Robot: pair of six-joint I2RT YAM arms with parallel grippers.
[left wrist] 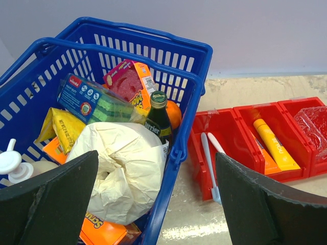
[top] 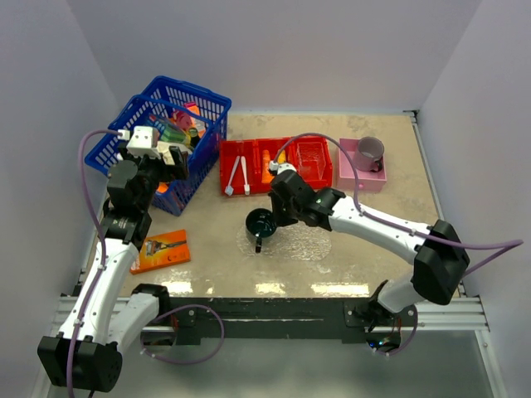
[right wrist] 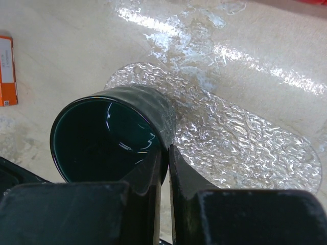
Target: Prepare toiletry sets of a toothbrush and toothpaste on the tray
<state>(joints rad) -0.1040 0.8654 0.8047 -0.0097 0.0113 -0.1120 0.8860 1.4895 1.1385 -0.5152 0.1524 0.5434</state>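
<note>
The right gripper (right wrist: 164, 153) was nearly shut, its jaws pinching the rim of a dark green mug (right wrist: 107, 132) and holding it tilted over the left end of the clear tray (right wrist: 245, 148); whether the mug touched the tray could not be told. The tray lay on the table just in front of the red bin (left wrist: 240, 109). In that bin, two white toothbrushes (left wrist: 210, 153) lay in the left compartment and the two tubes (left wrist: 273, 145) side by side in the middle one. The left gripper (left wrist: 157, 158) hung over the blue basket (left wrist: 184, 127), jaws spread wide, holding nothing.
</note>
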